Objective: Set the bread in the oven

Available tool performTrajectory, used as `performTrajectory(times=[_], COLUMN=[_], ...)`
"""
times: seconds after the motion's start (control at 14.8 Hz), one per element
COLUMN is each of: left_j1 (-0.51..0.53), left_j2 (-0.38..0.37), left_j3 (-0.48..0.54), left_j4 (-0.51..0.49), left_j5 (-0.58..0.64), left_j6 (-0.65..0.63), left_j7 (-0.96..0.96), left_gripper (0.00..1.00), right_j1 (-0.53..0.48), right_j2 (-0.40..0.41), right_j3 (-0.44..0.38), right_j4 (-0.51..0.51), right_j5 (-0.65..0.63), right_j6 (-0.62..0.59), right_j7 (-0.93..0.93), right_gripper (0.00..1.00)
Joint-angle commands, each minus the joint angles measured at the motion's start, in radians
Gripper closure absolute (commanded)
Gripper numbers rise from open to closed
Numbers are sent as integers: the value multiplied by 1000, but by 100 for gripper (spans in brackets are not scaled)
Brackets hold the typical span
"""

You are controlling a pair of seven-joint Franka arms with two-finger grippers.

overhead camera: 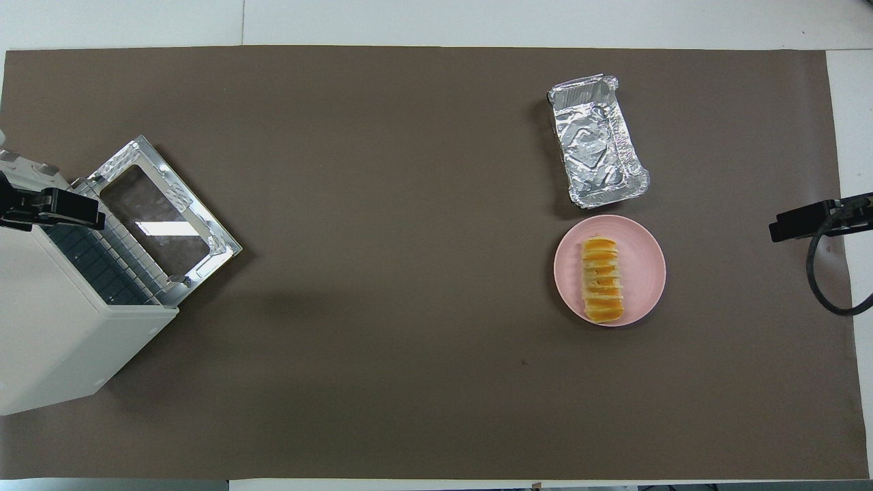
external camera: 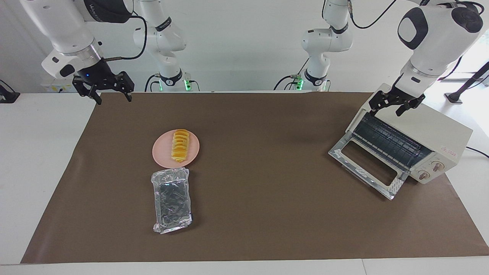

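Facing view
Bread (external camera: 179,145): I see it lying on the pink plate (external camera: 193,151), toward the right arm's end of the bench (external camera: 30,160).
Foil tray (external camera: 172,200): just beside the plate, farther from the robots, nothing in it.
Oven (external camera: 431,141): toward the left arm's end, on the brown mat (external camera: 267,183); its glass door (external camera: 366,168) is dropped open and the dark rack (external camera: 389,143) shows.
Left pincer (external camera: 391,109): I read it as spread open, holding nothing, hovering over the oven's top corner nearest the robots.
Right pincer (external camera: 110,96): fingers apart, holding nothing, up over the mat's corner nearest the robots at its own end.

Overhead view
Bread (overhead camera: 601,278): on the plate (overhead camera: 644,269), well apart from the oven (overhead camera: 61,341).
Foil tray (overhead camera: 597,140): farther from the robots than the plate, almost touching it.
Oven door (overhead camera: 164,218): flat open on the mat (overhead camera: 382,273).
Left pincer (overhead camera: 65,208): only a dark tip shows, over the oven's edge.
Right pincer (overhead camera: 805,219): one tip shows at the mat's edge; I cannot judge its opening from here.
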Motion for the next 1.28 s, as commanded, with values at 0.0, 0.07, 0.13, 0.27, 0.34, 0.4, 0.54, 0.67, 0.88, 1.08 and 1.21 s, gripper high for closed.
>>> performTrajectory(times=[0.0, 0.07, 0.13, 0.27, 0.34, 0.4, 0.54, 0.67, 0.88, 1.08, 1.21], left_j1=[-4, -4, -4, -4, -4, -4, -4, -4, -4, -4, -4], left_j2=[-24, -24, -24, -24, -24, -24, -24, -24, -24, -24, -24], left_j3=[4, 4, 4, 4, 4, 4, 4, 4, 4, 4, 4], left_j4=[-20, -22, -22, -22, -22, -20, -22, -22, -22, -22, -22], left_j5=[-7, -7, -7, -7, -7, -7, -7, -7, -7, -7, -7], left_j6=[5, 5, 5, 5, 5, 5, 5, 5, 5, 5, 5], left_j7=[4, 4, 4, 4, 4, 4, 4, 4, 4, 4, 4], left_gripper=[0, 0, 0, 0, 0, 0, 0, 0, 0, 0, 0], right_j1=[38, 42, 46, 97, 103, 118, 146, 158, 184, 195, 215], right_j2=[-85, -113, -127, -142, -133, -106, -29, 29, 85, 122, 143], right_j3=[9, 9, 10, 9, 9, 10, 10, 10, 10, 13, 13], right_j4=[-173, -250, -313, -421, -455, -488, -531, -573, -639, -645, -645], right_j5=[-8, -8, -7, -5, -5, -5, -5, -4, -4, -4, -4], right_j6=[111, 176, 225, 306, 342, 406, 547, 685, 863, 926, 940], right_j7=[41, 88, 119, 174, 218, 258, 305, 344, 383, 397, 397], right_gripper=[0, 0, 0, 0, 0, 0, 0, 0, 0, 0, 0])
